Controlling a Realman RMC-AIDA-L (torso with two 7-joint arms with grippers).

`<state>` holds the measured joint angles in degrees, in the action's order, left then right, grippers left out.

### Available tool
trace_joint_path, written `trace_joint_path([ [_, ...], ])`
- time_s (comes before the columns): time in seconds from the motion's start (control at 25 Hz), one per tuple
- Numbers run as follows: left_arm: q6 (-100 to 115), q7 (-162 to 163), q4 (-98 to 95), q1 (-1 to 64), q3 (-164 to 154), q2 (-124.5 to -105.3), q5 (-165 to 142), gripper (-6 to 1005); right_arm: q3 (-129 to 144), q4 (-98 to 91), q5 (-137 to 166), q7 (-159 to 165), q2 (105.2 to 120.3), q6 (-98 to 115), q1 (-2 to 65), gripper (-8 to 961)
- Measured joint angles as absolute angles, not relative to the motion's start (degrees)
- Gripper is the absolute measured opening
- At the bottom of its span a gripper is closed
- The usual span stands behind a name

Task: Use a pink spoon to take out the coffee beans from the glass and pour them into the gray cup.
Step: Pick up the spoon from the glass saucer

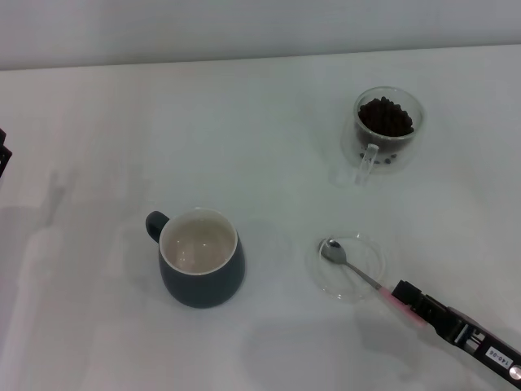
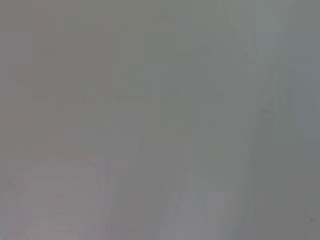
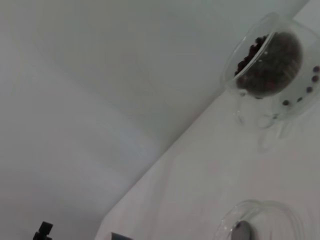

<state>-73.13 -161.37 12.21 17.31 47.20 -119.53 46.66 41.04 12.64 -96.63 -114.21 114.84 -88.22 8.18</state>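
Note:
The pink spoon point(image 1: 358, 272) lies with its metal bowl in a flat clear dish point(image 1: 368, 251), its pale pink handle pointing toward the front right. My right gripper point(image 1: 413, 304) is at the front right, close beside the end of that handle. The glass point(image 1: 364, 165) stands at the back right, heaped with dark coffee beans point(image 1: 386, 116). The right wrist view shows the glass point(image 3: 250, 112) with the coffee beans point(image 3: 270, 62), and farther along the dish point(image 3: 280, 212) holding the spoon bowl point(image 3: 243, 231). The gray cup point(image 1: 203, 285) stands left of centre, its cream inside bare. My left gripper point(image 1: 3, 155) barely shows at the left edge.
The white table point(image 1: 244, 138) stretches to a pale wall at the back. The left wrist view shows only a plain pale surface point(image 2: 160, 120). The cup's loop handle point(image 1: 155, 223) points toward the back left.

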Motion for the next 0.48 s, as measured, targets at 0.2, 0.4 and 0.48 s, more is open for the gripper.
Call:
trace_joint_path([
  [0.2, -73.13, -161.37, 12.15, 17.31, 47.19, -119.53, 46.67, 882, 41.27, 11.31, -96.12, -113.23, 114.78, -88.68, 7.49, 233],
  [0.4, -73.16, -161.37, 12.09, 17.32, 47.20, -119.47, 46.66, 882, 42.26, 11.01, -96.06, -113.01, 114.69, -88.67, 7.38, 255],
  [0.48, -73.16, -161.37, 12.07, 17.34, 47.22, -119.46, 46.64, 883, 42.90, 10.71, -96.01, -113.00, 114.69, -88.61, 7.34, 268],
])
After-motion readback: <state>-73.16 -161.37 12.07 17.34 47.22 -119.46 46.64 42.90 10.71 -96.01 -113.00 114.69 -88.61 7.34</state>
